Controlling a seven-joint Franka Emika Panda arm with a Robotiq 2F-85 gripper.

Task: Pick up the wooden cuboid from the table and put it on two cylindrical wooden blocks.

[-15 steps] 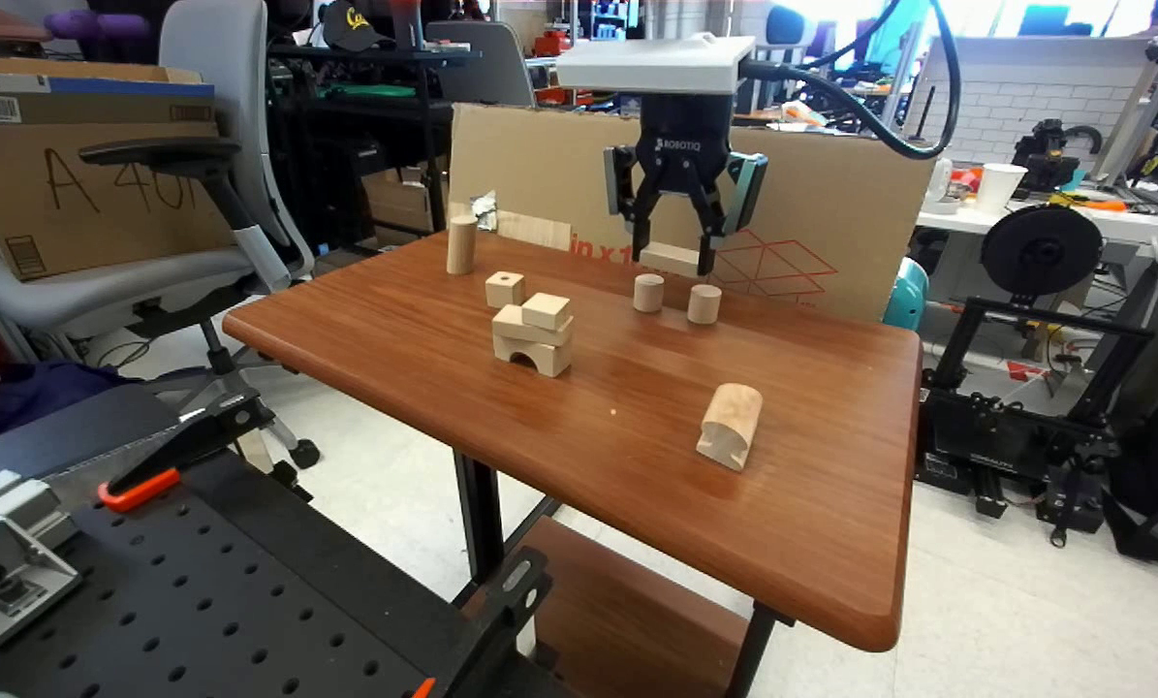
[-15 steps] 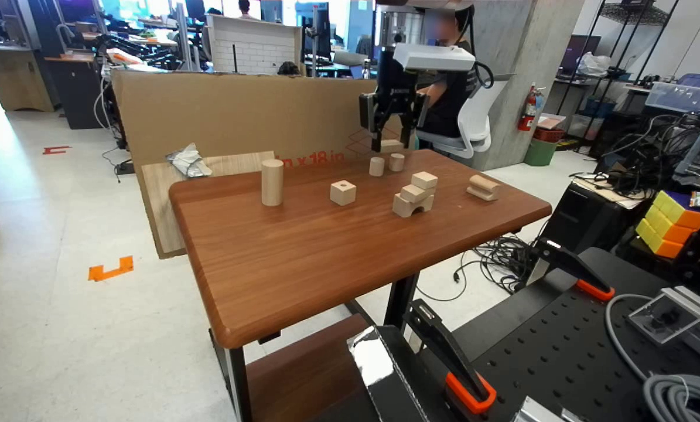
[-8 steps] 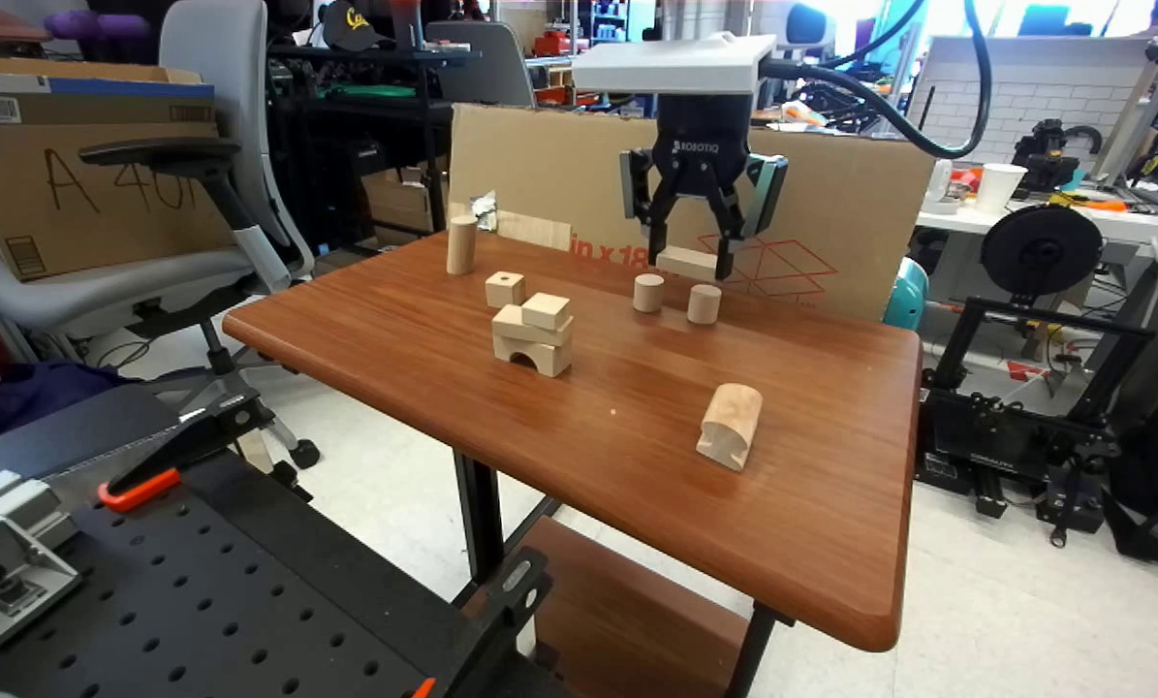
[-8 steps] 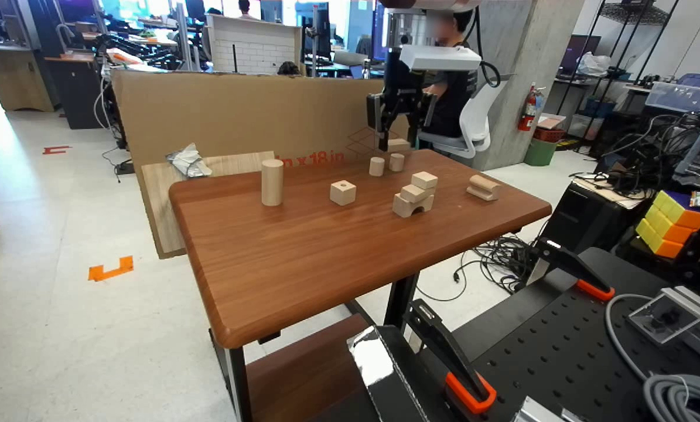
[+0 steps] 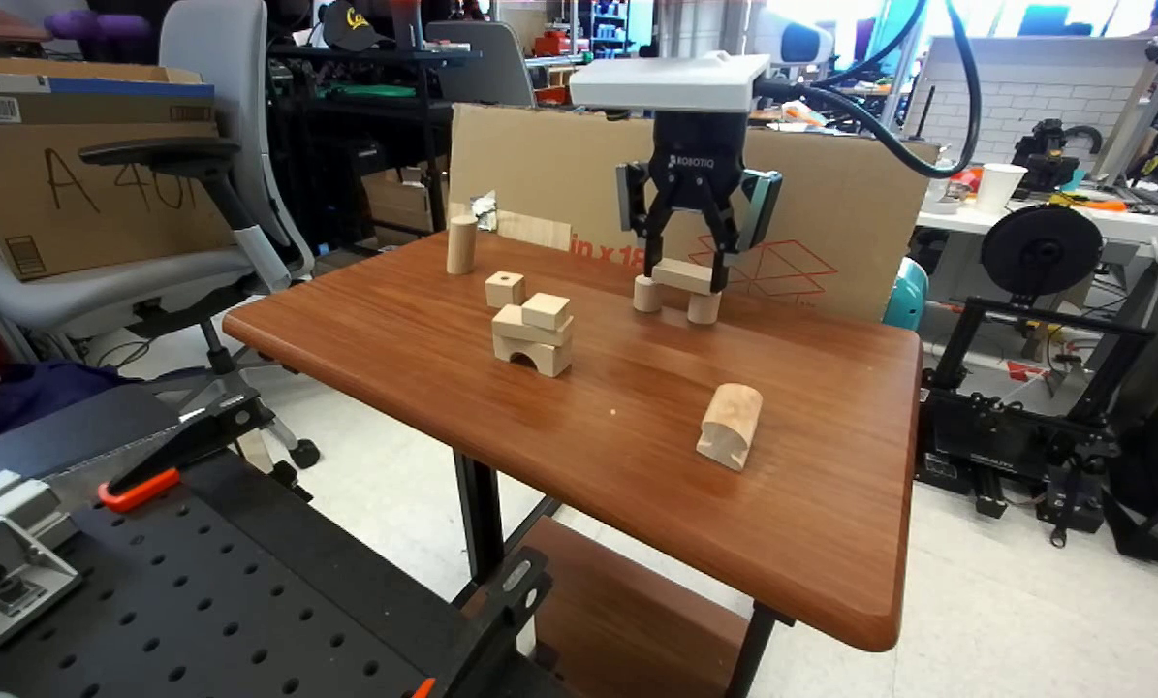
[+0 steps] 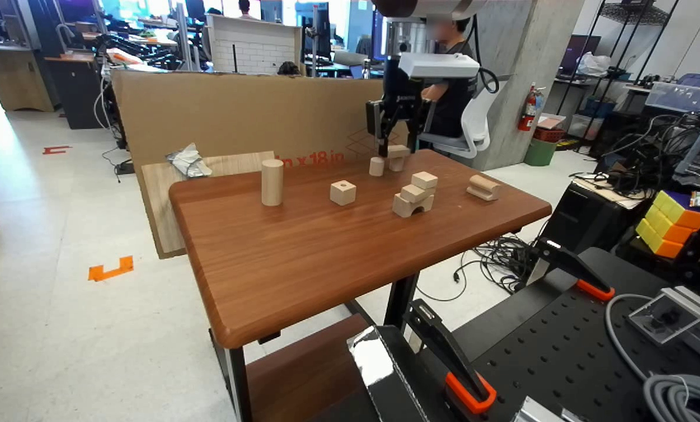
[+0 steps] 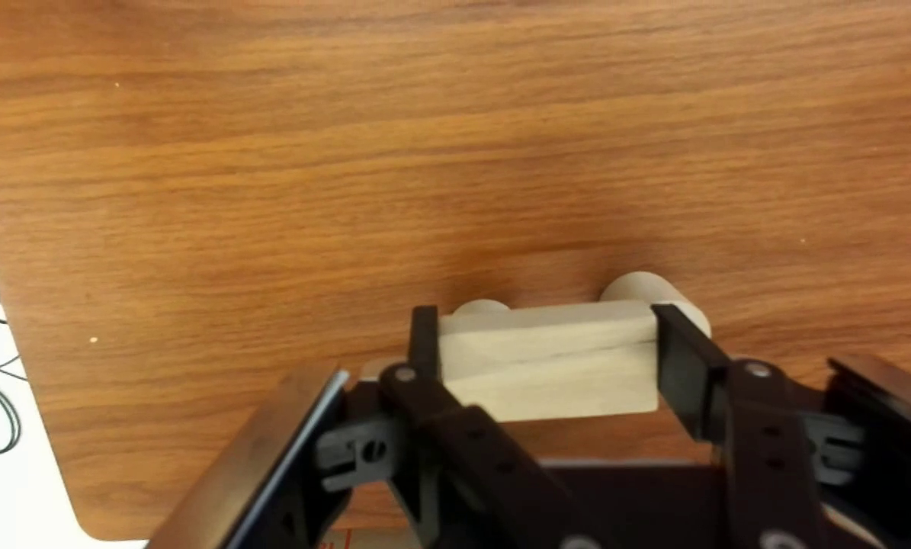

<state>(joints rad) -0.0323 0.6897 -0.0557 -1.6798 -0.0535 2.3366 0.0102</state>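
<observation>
Bar (image 7: 554, 385): pale, gripped by its two ends, above the cylinders (image 5: 704, 309) and running along their line; in the wrist view it hides part of each.
End effector (image 5: 685, 275): clamped on the bar lengthwise, one side against each end, right over the cylinders.
Cylinders: two, short, upright on the counter (image 5: 579, 446), near each other with a gap between; whether the bar touches their tops, I cannot tell.
Arch (image 6: 406, 206): nearer the camera than the cylinders in both exterior views, well apart from them; bears two blocks (image 6: 424, 180), one partly on the other.
Cube (image 5: 505, 291): a hole in its top; left of the cylinders in an exterior view.
Post (image 5: 461, 244): tall, upright, farther left of the cylinders.
Rounded block (image 5: 731, 422): lying in front of the cylinders, well apart.
Cardboard (image 5: 540, 155): standing behind the cylinders, red print on it.
Box (image 5: 16, 184): on a chair (image 5: 212, 107), far left of the cylinders; handwriting on its side, contents hidden.
Cup (image 5: 1001, 189): white, on a bench (image 5: 1092, 225), far right of the cylinders; contents hidden.
Bin (image 6: 540, 153): green, right of the cylinders in an exterior view; contents too small to tell.
</observation>
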